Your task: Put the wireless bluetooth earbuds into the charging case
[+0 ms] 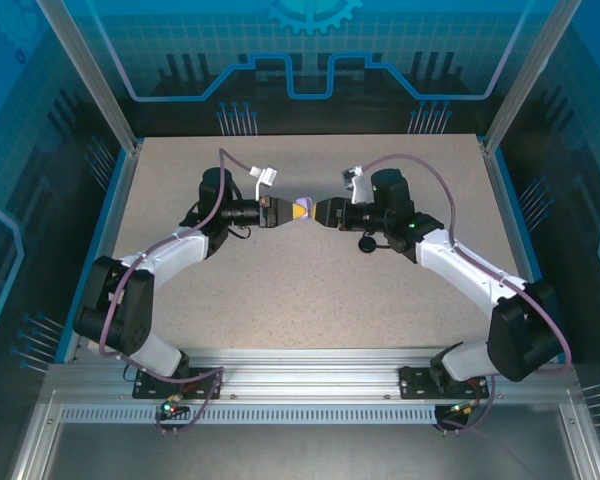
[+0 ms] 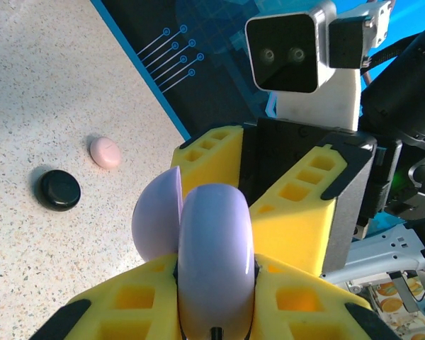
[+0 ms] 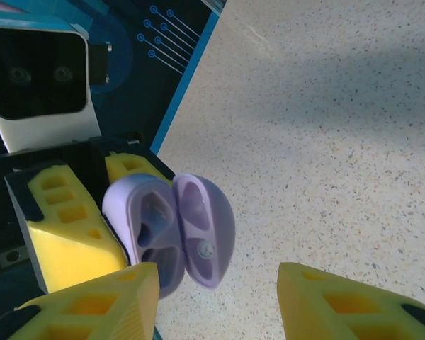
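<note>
The lavender case (image 3: 171,234) hangs open above the tabletop (image 2: 42,85), clamped in the left hand (image 2: 212,304); I cannot tell whether its wells are filled. The right hand (image 3: 218,283) faces it, spread wide. A black case (image 2: 60,190) and a pink case (image 2: 105,152) lie on the tabletop.
</note>
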Available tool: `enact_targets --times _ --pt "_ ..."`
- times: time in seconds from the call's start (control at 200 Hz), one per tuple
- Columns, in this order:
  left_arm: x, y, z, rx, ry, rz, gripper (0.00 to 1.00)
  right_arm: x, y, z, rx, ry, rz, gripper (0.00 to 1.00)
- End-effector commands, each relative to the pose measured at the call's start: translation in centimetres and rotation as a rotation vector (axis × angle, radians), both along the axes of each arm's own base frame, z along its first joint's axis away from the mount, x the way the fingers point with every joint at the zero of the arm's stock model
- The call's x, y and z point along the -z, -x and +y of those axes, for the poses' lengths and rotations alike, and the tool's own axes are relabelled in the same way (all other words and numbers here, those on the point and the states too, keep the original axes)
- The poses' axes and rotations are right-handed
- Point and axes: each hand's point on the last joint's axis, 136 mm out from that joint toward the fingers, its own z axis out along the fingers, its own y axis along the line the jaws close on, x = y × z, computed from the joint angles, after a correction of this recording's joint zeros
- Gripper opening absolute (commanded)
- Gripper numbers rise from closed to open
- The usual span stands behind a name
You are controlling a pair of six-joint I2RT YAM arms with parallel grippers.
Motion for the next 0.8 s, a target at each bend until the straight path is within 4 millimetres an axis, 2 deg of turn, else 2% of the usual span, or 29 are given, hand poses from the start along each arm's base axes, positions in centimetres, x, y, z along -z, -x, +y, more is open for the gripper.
enact_targets --times 0.0,0.49,0.795 --pt "-1.9 0.1 -0.1 0.017 0.014 -0.082 0.00 -0.2 -0.1 0.8 -0.024 0.002 -0.003 0.47" --pt "-2.0 0.0 -0.1 0.014 0.015 -0.086 0.00 1.5 -0.3 1.4 -0.026 0.025 0.033 0.38" --pt "-1.9 0.2 -0.2 0.021 0.016 -0.078 0.00 0.7 -1.7 2.6 -0.036 0.005 0.027 0.33"
